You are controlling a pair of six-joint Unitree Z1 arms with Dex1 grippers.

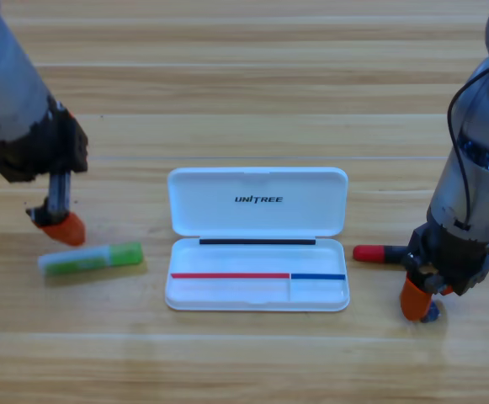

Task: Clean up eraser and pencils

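High view: my left gripper hangs just above the green stick, its grip unreadable. My right gripper sits over the eraser, marker beside it, grip unreadable. Between us lies the open case.

One fixed camera — high above, looking down on the wooden table.

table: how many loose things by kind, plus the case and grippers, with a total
Sticks: 2, the green-and-white stick left of the case and the red-capped marker on its right, mostly hidden by the right gripper.
Eraser: 1, the eraser, partly visible at the right gripper's tip.
Case: 1, the white case, open.
Grippers: 2, with the left gripper above the green stick.
Total: 6
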